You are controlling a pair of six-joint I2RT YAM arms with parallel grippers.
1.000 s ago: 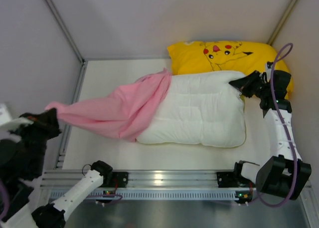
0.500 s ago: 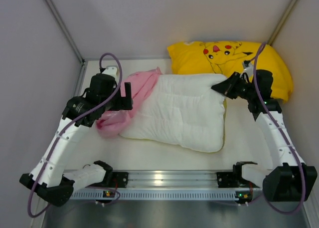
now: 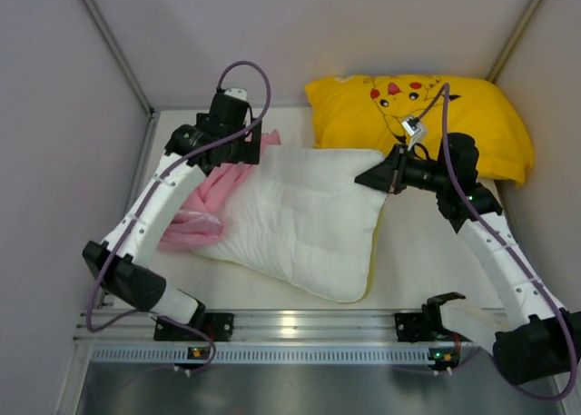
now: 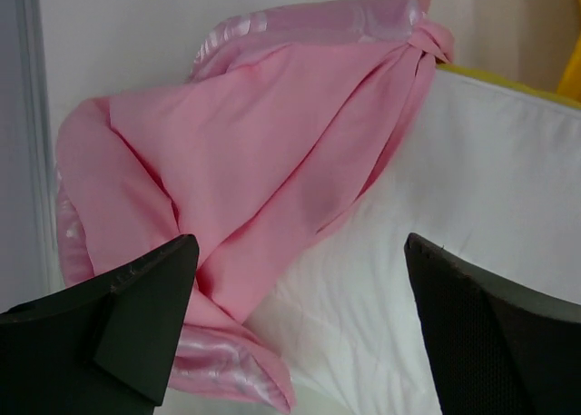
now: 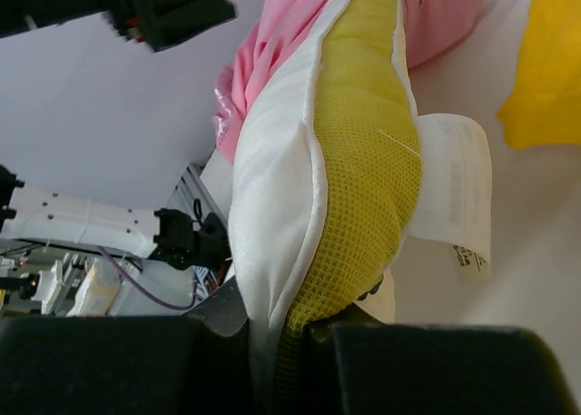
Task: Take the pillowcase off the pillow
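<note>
The white pillow [image 3: 300,220] lies slanted across the table, its yellow mesh edge [image 5: 363,143] turned up in the right wrist view. My right gripper [image 3: 370,179] is shut on the pillow's far right corner [image 5: 281,329] and holds it raised. The pink pillowcase [image 3: 195,220] is bunched against the pillow's left end and drapes over its far left corner [image 4: 254,143]. Over that corner my left gripper [image 3: 243,153] hangs open. Between its fingers [image 4: 295,251] there is nothing; pink cloth and white pillow [image 4: 472,179] lie below them.
A yellow cartoon-print pillow [image 3: 418,106] lies at the back right against the wall. A white care label [image 5: 454,188] hangs from the held corner. Enclosure walls stand left, behind and right, and an aluminium rail [image 3: 290,329] runs along the near edge.
My left gripper let go of the stretched pillowcase and swung from the far left to above the pillow's far left corner. The pillowcase bunched up. The right gripper dragged the pillow leftward.
</note>
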